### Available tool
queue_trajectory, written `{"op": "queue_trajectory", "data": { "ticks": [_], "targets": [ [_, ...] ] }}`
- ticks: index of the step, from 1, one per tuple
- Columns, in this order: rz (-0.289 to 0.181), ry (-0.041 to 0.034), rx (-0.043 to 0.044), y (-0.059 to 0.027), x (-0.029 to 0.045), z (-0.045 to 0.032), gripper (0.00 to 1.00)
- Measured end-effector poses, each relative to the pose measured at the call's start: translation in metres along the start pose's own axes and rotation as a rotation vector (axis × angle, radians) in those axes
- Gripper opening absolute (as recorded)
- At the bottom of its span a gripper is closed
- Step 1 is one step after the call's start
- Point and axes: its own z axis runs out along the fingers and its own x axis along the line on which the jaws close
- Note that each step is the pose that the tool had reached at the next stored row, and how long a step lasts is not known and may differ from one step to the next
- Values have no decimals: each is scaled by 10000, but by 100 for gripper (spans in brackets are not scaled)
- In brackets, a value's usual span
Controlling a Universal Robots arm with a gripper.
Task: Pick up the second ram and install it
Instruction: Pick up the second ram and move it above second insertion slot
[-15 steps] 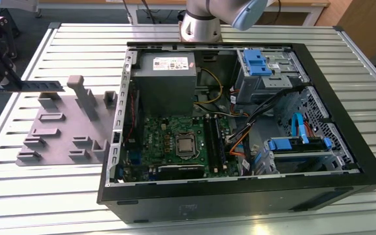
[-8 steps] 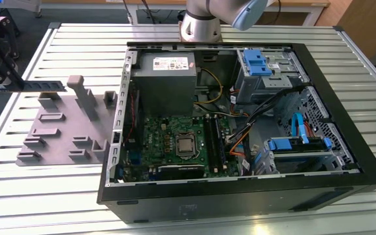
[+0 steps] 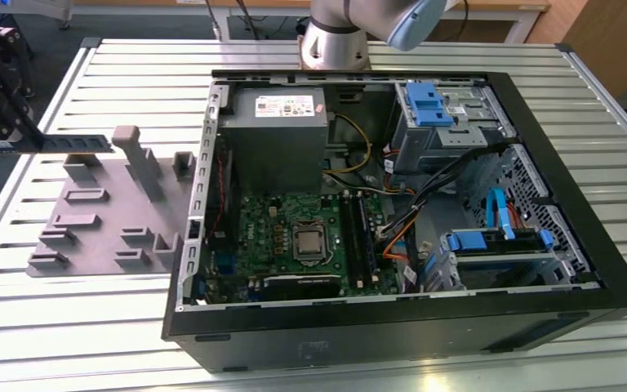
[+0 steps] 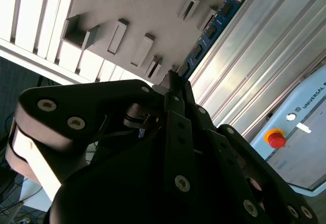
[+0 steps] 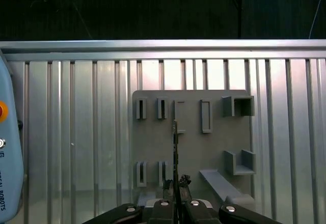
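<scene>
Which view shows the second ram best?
The second wrist view: the second ram shows its blue face with dark chips. The first wrist view shows its thin edge; the exterior view shows its face from afar.

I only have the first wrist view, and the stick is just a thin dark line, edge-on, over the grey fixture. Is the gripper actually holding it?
Observer: Yes. In the second wrist view the gripper is shut on the second ram between its ends, and the blue side with dark chips shows.
Operator: Is it out of the fixture?
Observer: It appears so. In the exterior view it is held level, above the grey fixture block.
Operator: And where is the board?
Observer: The motherboard lies in the open computer case, to the exterior view's right of the fixture. The ram is not over it.
</scene>
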Motion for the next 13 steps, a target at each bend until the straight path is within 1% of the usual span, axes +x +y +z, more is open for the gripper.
{"op": "queue_trajectory", "data": {
  "ticks": [11,13],
  "targets": [
    [0,0,-1,-23,-1,-1,14],
    [0,0,-1,-97,-4,-4,14]
  ]
}}
